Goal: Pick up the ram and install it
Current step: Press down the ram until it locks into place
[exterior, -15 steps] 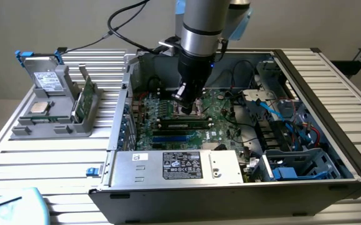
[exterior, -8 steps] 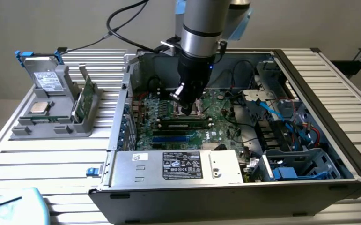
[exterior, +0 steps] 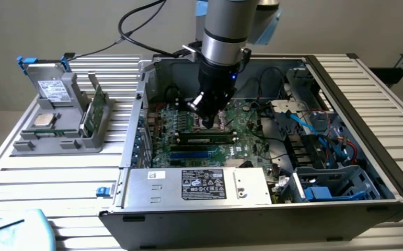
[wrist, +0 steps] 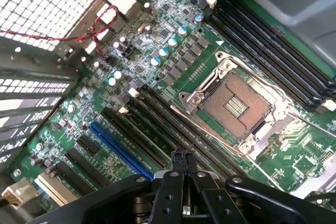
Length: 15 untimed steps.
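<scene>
The claw [wrist: 181, 162] is hanging clenched and empty over the board [wrist: 157, 51]. The ram [exterior: 96, 109] is sitting on edge in the stand [exterior: 55, 142] well left, apparently running left to right.

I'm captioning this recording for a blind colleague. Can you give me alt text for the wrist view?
The gripper, its fingers closed together and holding nothing, hangs over a green motherboard inside an open computer case. Just beyond it lie long black memory slots, an empty metal processor socket and a blue slot.
</scene>
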### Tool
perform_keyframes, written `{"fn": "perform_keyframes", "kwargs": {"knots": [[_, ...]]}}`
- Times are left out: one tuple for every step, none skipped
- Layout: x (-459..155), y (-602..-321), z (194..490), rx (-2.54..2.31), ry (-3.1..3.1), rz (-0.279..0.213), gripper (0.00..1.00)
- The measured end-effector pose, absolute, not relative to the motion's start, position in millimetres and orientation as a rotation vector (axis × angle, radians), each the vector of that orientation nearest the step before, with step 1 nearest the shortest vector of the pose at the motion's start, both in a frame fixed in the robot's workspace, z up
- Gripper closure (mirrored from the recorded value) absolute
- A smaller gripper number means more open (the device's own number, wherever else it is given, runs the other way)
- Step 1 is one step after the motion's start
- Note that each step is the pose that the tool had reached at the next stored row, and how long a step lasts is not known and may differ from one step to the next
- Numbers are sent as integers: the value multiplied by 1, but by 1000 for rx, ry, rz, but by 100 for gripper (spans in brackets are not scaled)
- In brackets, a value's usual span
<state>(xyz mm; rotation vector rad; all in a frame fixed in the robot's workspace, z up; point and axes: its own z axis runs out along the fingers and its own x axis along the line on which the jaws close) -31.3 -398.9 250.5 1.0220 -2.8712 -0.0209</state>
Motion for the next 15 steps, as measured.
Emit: {"fn": "perform_keyframes", "kwargs": {"knots": [[-31,-399,251,1000,-2879,-22,89],[-31,-399,251,979,-2886,-23,89],[-31,-399,251,959,-2893,-24,89],[-31,-399,251,938,-2900,-25,89],[-31,-399,251,918,-2907,-26,89],[-31,-399,251,897,-2913,-27,89],[-31,-399,251,878,-2919,-27,89],[-31,-399,251,859,-2925,-27,89],[-31,-399,251,842,-2930,-27,89],[-31,-399,251,825,-2935,-26,89],[-31,-399,251,808,-2939,-25,89],[-31,-399,251,792,-2944,-23,89],[-31,-399,251,777,-2948,-21,89],[-31,-399,250,762,-2952,-17,89],[-31,-399,251,748,-2956,-12,89]]}}
